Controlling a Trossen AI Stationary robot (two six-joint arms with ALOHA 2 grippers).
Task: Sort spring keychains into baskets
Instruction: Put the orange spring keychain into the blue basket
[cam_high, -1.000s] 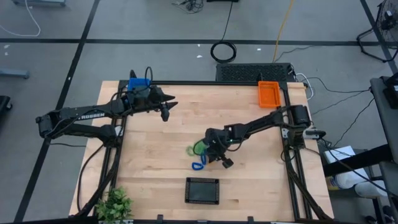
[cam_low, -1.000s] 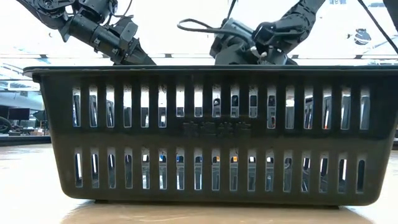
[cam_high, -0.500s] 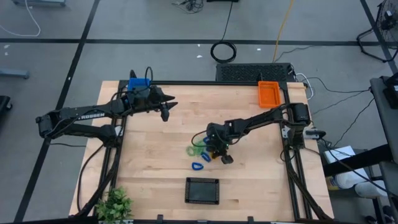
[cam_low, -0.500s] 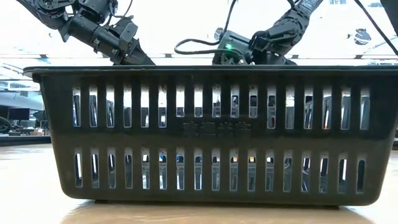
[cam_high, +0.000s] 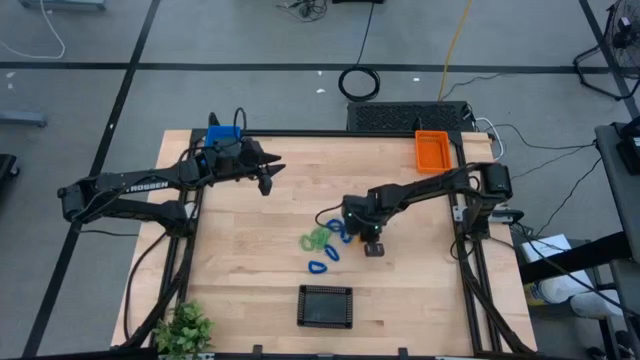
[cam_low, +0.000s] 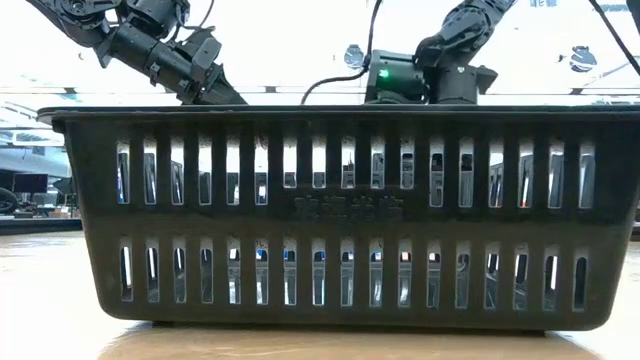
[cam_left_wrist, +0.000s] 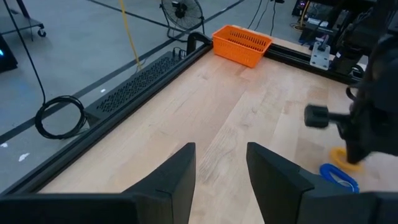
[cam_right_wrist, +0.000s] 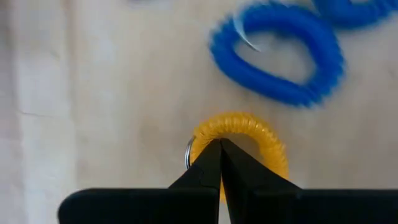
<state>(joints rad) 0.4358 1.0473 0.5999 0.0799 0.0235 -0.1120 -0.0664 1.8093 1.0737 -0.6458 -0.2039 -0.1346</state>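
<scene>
In the right wrist view my right gripper (cam_right_wrist: 219, 144) is shut on an orange-yellow spring keychain (cam_right_wrist: 261, 140); a blue one (cam_right_wrist: 277, 56) lies just beyond it. From above, this gripper (cam_high: 362, 232) points down near the table's middle, beside blue (cam_high: 335, 228) and green (cam_high: 317, 240) keychains, and it hides the yellow one. Two more blue keychains (cam_high: 320, 266) lie nearer the black basket (cam_high: 326, 306). My left gripper (cam_high: 265, 178) hovers open by the blue basket (cam_high: 222, 133). The orange basket (cam_high: 432, 152) sits at the far right. My right gripper pinches the orange-yellow keychain's coil at the side of the loop nearest the fingers (cam_right_wrist: 208, 134), close to its small metal ring. The fingers come from above, pointing down, and cross the coil. The loop lies flat, close to the wood; whether it is lifted clear I cannot tell.
A green plant (cam_high: 183, 328) stands at the near left corner. In the low view the black basket (cam_low: 340, 215) fills the foreground and hides the tabletop behind it. Bare wood lies between my two arms and along the table's near right side.
My right gripper has moved toward the table's right and slightly toward the far edge, turning at the wrist. This uncovered the blue keychains that it stood over. The green and nearer blue keychains stayed where they were.
</scene>
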